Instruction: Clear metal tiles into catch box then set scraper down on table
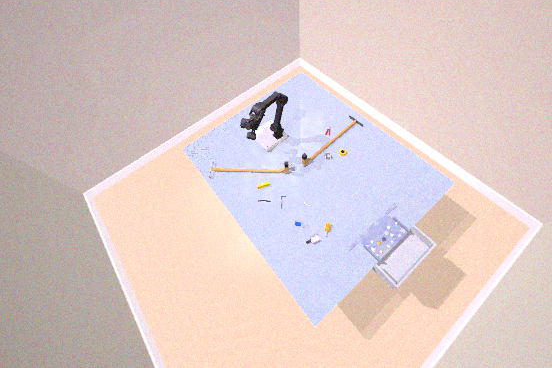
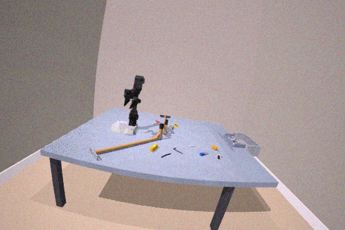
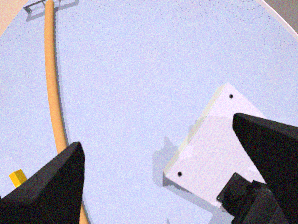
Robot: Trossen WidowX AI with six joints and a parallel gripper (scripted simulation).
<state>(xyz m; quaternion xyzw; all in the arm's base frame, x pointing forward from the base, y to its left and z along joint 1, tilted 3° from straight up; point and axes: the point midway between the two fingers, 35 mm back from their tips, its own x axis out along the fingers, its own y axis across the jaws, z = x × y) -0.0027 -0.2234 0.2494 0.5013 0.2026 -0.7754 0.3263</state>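
Observation:
My gripper [image 1: 246, 129] [image 2: 128, 105] [image 3: 161, 135] is open and empty, high above the table, between its white base and the wooden-handled tool with the open metal head. That tool [image 1: 245, 170] [image 2: 128, 145] [image 3: 52, 90] lies on the table with a black upright grip at its inner end. A second wooden-handled tool [image 1: 332, 141] [image 2: 165, 127] has a dark flat crossbar head and a similar black grip. Which one is the scraper is hard to tell. Several small tiles [image 1: 384, 239], mostly pale, lie on the steel plate [image 1: 375, 231]. The catch box [image 1: 406, 256] [image 2: 254, 149] adjoins its far end; no tiles show inside.
A yellow block [image 1: 263, 185] [image 2: 154, 147] [image 3: 18, 178] lies beside the nearer tool. A hex key [image 1: 283, 201], a blue item [image 1: 298, 224] and an orange-handled item [image 1: 328, 227] lie towards the plate. A yellow round item [image 1: 343, 152] and a red item [image 1: 328, 131] flank the second tool.

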